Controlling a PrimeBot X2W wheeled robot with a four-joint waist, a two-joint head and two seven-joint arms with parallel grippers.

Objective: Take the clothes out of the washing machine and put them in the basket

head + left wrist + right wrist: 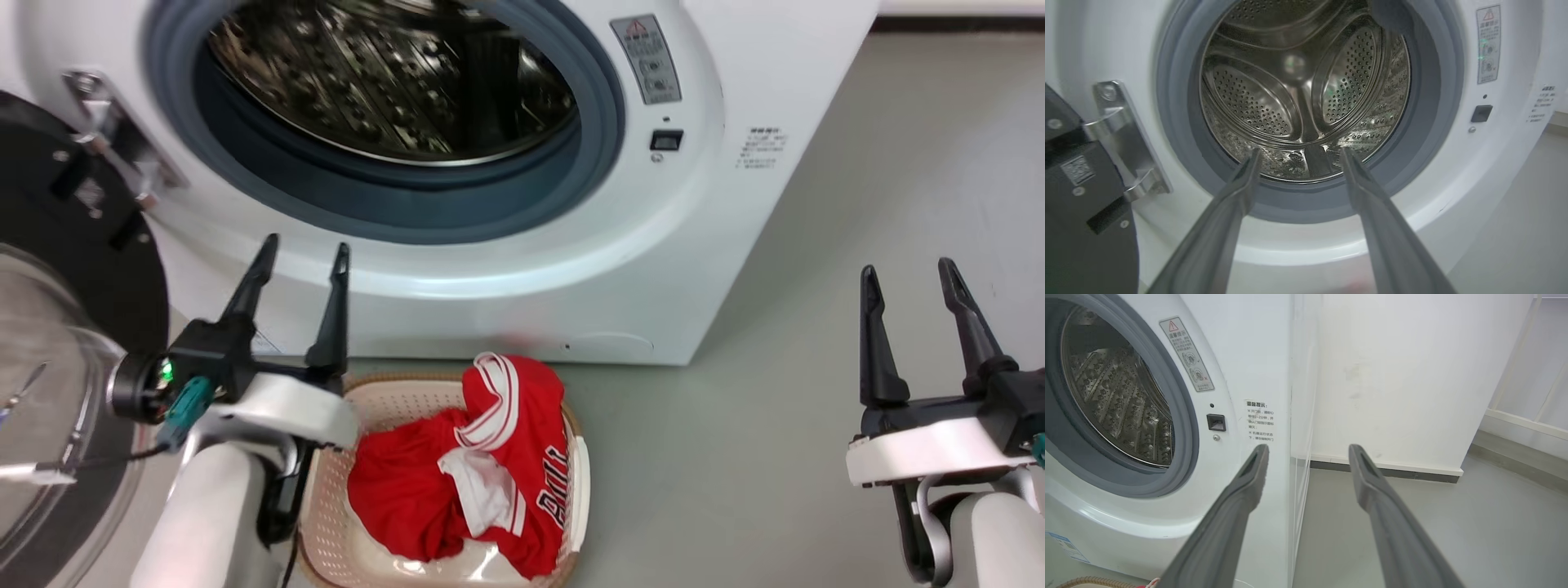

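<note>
**Head view with both wrist views, read left to right; positions are given against the washer (735, 204).**

- **Door (73, 269):** black-rimmed glass, standing open at the washer's left. It hangs on a steel hinge (106, 122) beside the porthole.
- **Left gripper (306, 242):** raised before the washer's front panel, just below the porthole's lower left edge. Its two dark fingers are spread apart with nothing between them. In the left wrist view they point into the porthole.
- **Gasket (392, 204):** grey ring lining the porthole.
- **Drum (392, 73):** perforated steel behind the gasket. The left wrist view shows its back wall and ribs.
- **Basket (392, 408):** cream, perforated and brown-rimmed. It stands on the floor (775, 457) just before the washer's base, below the porthole. Its left rim lies under the left arm.
- **Clothes (408, 490):** a bright red heap lying inside the basket, outside the washer. Uppermost is a jersey (531, 425) with white-striped trim, a white inner patch and black-and-white lettering on its right side.
- **Label (647, 57) and latch socket (666, 140):** on the front panel, to the porthole's right.
- **Right gripper (906, 266):** over bare floor, well off the washer's right front corner, touching nothing. Its fingers are held wide and empty. In the right wrist view they point past that corner toward the white wall (1392, 375) behind the washer's right side.
</note>
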